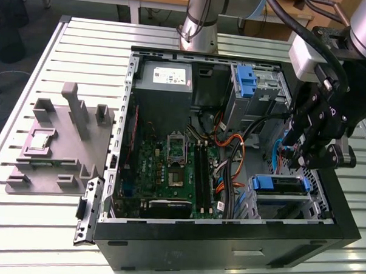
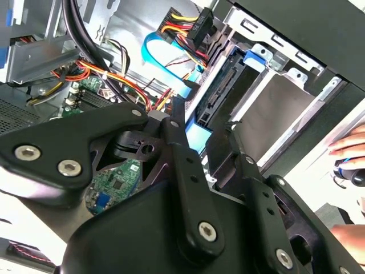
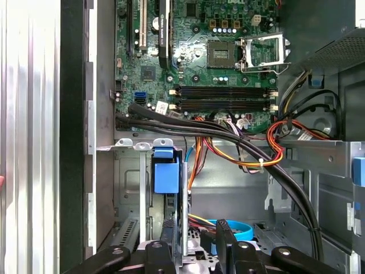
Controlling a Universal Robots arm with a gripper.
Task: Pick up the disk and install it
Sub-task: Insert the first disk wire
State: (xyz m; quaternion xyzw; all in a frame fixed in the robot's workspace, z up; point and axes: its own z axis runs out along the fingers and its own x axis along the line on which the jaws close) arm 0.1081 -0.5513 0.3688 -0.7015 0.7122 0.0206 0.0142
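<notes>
Open computer case (image 1: pixel 227 239) lies on slatted table (image 1: pixel 45 228). Disk (image 1: pixel 279 184) stands on edge in drive cage (image 1: pixel 283 208) at case corner on exterior view's right, its blue rail turned toward motherboard (image 1: pixel 169 167). Gripper (image 1: pixel 303 157) hangs just above disk, near orange cables (image 1: pixel 238 148). In first wrist view fingers (image 3: pixel 169 240) stand moderately apart with nothing clamped between them; blue tab of disk lies just past fingertips. In second wrist view disk shows edge-on inside cage. Grey fixture (image 1: pixel 55 137) rests on table, apart from case.
</notes>
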